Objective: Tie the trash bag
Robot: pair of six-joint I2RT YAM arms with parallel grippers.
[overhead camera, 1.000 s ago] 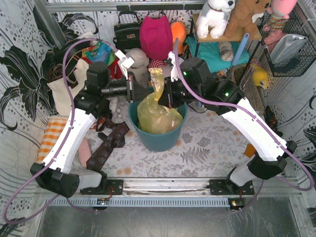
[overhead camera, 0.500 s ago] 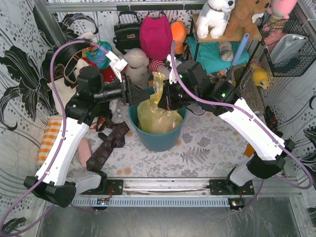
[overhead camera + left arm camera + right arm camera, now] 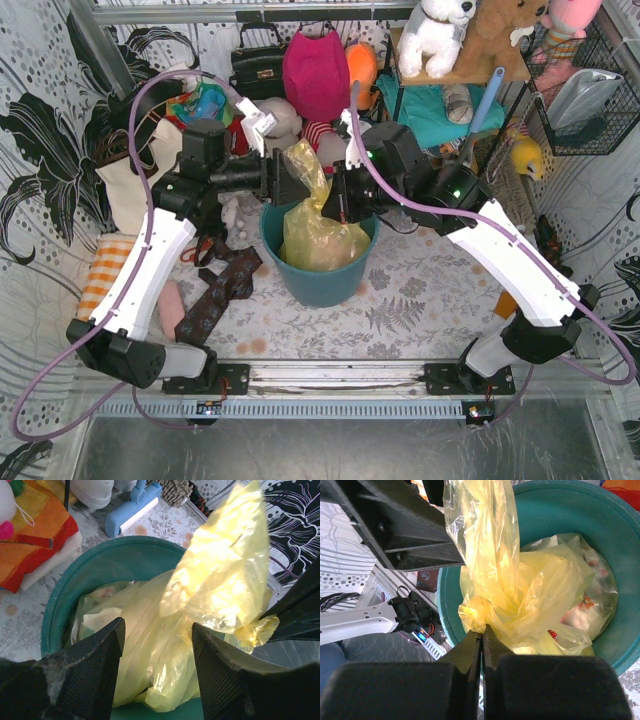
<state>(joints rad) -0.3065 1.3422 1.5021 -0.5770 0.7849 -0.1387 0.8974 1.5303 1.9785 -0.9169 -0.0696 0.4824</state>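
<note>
Your trash bag [image 3: 312, 238] sits inside the teal bin [image 3: 322, 285], and the bin stands on the tabletop [image 3: 420, 290]. The bag is thin and yellow, and white paper shows through it. One long piece of the bag sticks up above the bin's rim. Your left fingers [image 3: 95, 665] are spread wide apart over the bin's left rim, close to that tall piece. Nothing is pinched between them. Your right fingers [image 3: 465, 655] are pressed tight together over the bin's right side. They pinch a small bunched bit of the bag at their tips.
</note>
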